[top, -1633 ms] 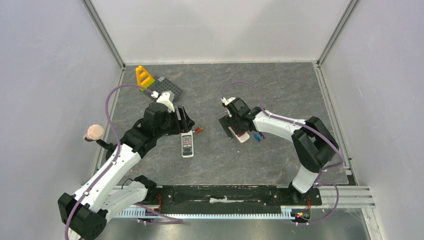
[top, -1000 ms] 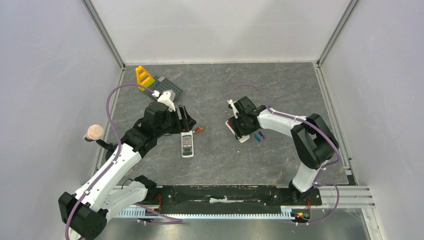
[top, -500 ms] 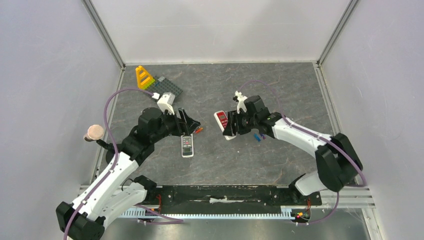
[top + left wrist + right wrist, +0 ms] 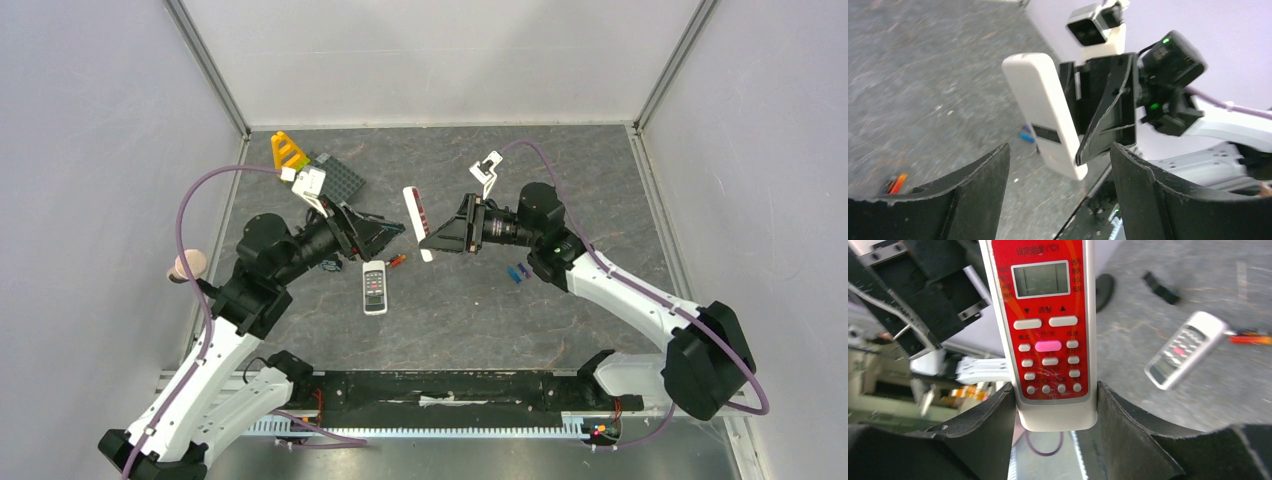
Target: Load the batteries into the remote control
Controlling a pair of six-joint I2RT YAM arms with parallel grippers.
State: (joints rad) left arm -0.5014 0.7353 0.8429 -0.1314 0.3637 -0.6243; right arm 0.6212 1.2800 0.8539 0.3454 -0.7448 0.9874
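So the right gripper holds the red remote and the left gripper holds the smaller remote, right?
No: the left gripper is open and empty; the smaller remote lies on the table, as the top view shows. The right gripper does hold the red remote.

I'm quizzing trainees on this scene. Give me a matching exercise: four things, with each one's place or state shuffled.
1 red remote
2 small white remote
3 blue batteries
4 left pincer

a open, empty
b lying beside the orange batteries
c gripped by the right pincer, lifted
d lying loose, right of both remotes

Pairs: 1-c; 2-b; 3-d; 4-a
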